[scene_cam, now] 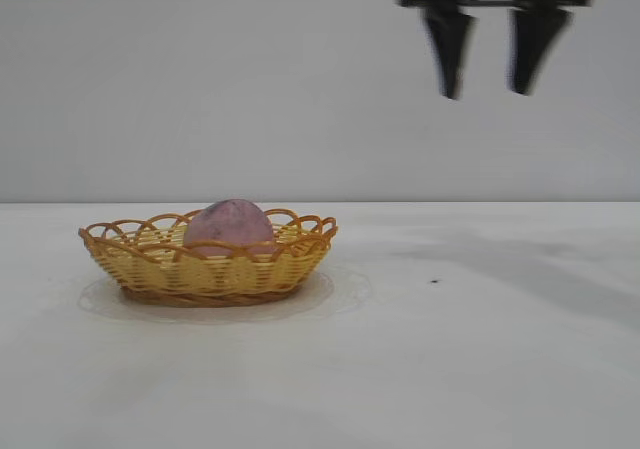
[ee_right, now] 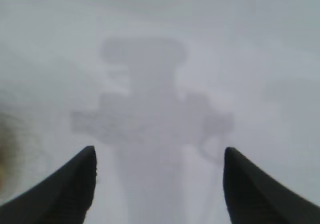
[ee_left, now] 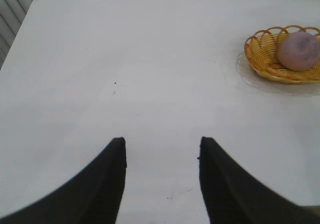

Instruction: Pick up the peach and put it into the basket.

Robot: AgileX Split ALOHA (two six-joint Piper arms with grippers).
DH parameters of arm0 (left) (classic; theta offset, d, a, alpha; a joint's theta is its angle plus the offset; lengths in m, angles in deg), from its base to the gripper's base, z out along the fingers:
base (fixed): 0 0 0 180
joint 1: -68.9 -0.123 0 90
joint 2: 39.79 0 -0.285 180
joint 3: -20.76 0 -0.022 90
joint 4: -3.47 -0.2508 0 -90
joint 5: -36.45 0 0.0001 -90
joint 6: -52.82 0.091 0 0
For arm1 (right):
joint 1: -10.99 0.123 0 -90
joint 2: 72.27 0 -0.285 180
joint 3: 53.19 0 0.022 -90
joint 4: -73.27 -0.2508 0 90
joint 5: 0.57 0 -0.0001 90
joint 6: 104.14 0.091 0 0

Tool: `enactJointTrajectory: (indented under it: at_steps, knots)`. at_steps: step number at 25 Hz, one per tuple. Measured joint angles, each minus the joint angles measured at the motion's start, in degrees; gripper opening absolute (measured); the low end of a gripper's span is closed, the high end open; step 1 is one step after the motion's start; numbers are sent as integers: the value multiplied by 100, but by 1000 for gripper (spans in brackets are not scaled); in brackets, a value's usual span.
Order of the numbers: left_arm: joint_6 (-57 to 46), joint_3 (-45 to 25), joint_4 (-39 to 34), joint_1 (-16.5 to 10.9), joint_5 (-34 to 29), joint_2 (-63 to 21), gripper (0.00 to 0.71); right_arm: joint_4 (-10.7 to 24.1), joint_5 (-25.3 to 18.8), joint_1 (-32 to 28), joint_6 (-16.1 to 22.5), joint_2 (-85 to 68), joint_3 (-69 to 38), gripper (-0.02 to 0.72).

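Note:
The pink-mauve peach [scene_cam: 228,227] lies inside the yellow-tan wicker basket [scene_cam: 205,269] on the white table, left of centre. Both also show in the left wrist view, the peach [ee_left: 298,50] sitting in the basket [ee_left: 265,64]. My right gripper [scene_cam: 487,92] hangs a little above the table, up and to the right of the basket, open and empty. In its own view [ee_right: 159,149] the jaws are wide apart over the bare table. My left gripper [ee_left: 162,140] is open and empty above bare table, well away from the basket; it does not show in the exterior view.
The white table [scene_cam: 480,369] stretches wide around the basket. A tiny dark speck [scene_cam: 434,281] lies on it right of the basket. The right gripper's shadow [ee_right: 150,114] falls on the table below it. Pale slats [ee_left: 12,9] stand past one table edge.

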Motion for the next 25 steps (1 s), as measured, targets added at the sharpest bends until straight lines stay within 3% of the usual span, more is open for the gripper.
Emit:
enactJointTrajectory:
  at_steps: [10, 17, 25]
  knots:
    - [0, 0, 0, 0, 0, 0, 335, -143, 803, -141, -26, -1140, -1423, 461]
    - [0, 0, 0, 0, 0, 0, 335, -143, 1313, -141, -26, -3205, -3572, 461]
    - [0, 0, 0, 0, 0, 0, 335, -143, 848, -141, -26, -6054, -5620, 461]
